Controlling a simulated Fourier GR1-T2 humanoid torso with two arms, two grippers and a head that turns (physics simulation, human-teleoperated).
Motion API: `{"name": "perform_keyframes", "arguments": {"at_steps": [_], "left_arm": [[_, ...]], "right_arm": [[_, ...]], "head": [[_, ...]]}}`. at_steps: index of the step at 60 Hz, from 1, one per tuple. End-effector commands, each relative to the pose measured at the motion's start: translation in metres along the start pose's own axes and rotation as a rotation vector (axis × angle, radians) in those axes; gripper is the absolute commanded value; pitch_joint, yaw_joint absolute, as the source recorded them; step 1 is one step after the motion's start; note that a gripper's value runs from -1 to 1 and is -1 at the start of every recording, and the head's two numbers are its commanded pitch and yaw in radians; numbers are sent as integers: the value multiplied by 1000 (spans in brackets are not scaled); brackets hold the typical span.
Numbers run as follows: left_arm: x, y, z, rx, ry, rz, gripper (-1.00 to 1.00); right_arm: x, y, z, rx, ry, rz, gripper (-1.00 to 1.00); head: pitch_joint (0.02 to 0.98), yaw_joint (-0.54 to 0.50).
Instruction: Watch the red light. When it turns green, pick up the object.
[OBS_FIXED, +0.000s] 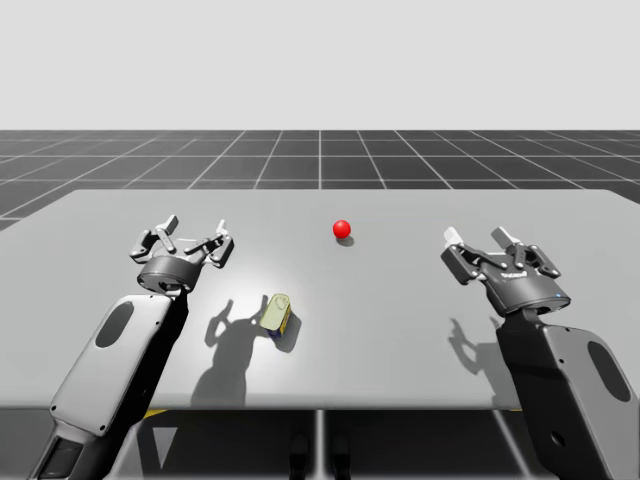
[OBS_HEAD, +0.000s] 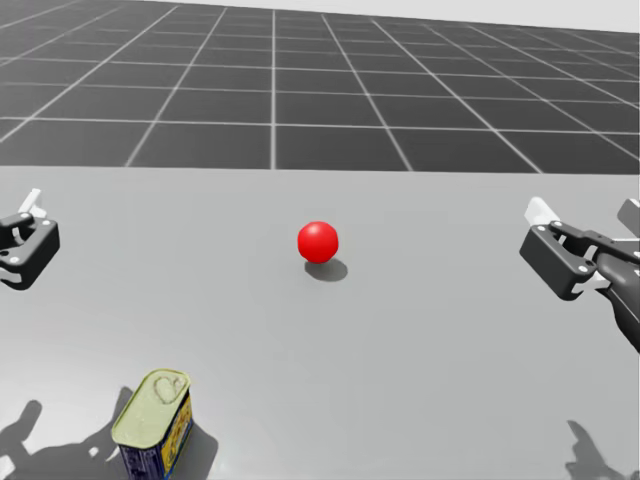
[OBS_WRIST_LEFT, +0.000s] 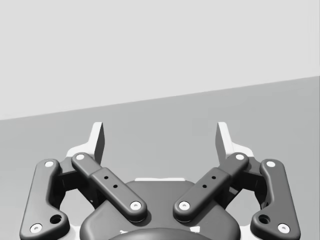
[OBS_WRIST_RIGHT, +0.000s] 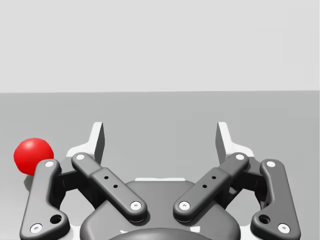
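Note:
The light is a red ball (OBS_FIXED: 342, 229) resting on the grey table (OBS_FIXED: 400, 330), past its middle; the head view shows the red ball (OBS_HEAD: 318, 242) too. A can with a pale yellow lid and blue side (OBS_FIXED: 277, 313) lies at the near left, also seen as the can (OBS_HEAD: 154, 420) low in the head view. My left gripper (OBS_FIXED: 192, 234) hovers open left of and beyond the can, nothing between its fingers (OBS_WRIST_LEFT: 96, 141). At the right my right gripper (OBS_FIXED: 480, 237) is open and empty. Well to the left of my right gripper (OBS_WRIST_RIGHT: 160, 142) sits the red ball (OBS_WRIST_RIGHT: 33, 155).
The table's near edge (OBS_FIXED: 320, 407) runs beneath both arms. A dark tiled floor (OBS_FIXED: 320, 155) stretches beyond the far edge. Bare grey surface lies between the can and my right gripper.

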Motion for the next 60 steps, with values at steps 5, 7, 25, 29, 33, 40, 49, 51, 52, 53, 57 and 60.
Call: {"name": "perform_keyframes", "arguments": {"at_steps": [5, 7, 25, 29, 33, 40, 49, 51, 52, 53, 57, 60], "left_arm": [[0, 0, 0, -2, -3, -2, -1000], [0, 0, 0, -2, -3, -2, -1000], [1, -1, 0, -2, -3, -2, -1000], [1, -1, 0, -2, -3, -2, -1000], [1, -1, 0, -2, -3, -2, -1000], [1, -1, 0, -2, -3, -2, -1000], [1, -1, 0, -3, -2, -1, -1000], [1, -1, 0, -3, -2, -2, -1000], [1, -1, 0, -3, -2, -2, -1000], [1, -1, 0, -3, -2, -3, -1000], [1, -1, 0, -3, -2, -2, -1000], [1, -1, 0, -3, -2, -3, -1000]], "right_arm": [[0, 1, 0, 3, -1, 1, -1000], [0, 1, 0, 3, -1, 0, -1000], [1, 0, 0, 2, -2, 0, -1000], [1, 0, 0, 2, -2, 0, -1000], [1, 0, 0, 2, -2, 1, -1000], [1, 0, 0, 1, -2, 2, -1000], [1, 0, 0, 1, -3, 4, -1000], [1, 0, 0, 1, -4, 5, -1000], [1, 0, 0, 1, -4, 4, -1000], [1, 0, 0, 0, -4, 5, -1000], [1, 0, 0, 0, -4, 7, -1000], [1, 0, 0, 0, -4, 8, -1000]], "head": [[590, -100], [590, -101], [589, -102], [589, -102], [588, -100], [586, -102], [585, -103], [586, -104], [586, -104], [586, -104], [586, -106], [587, -106]]}}
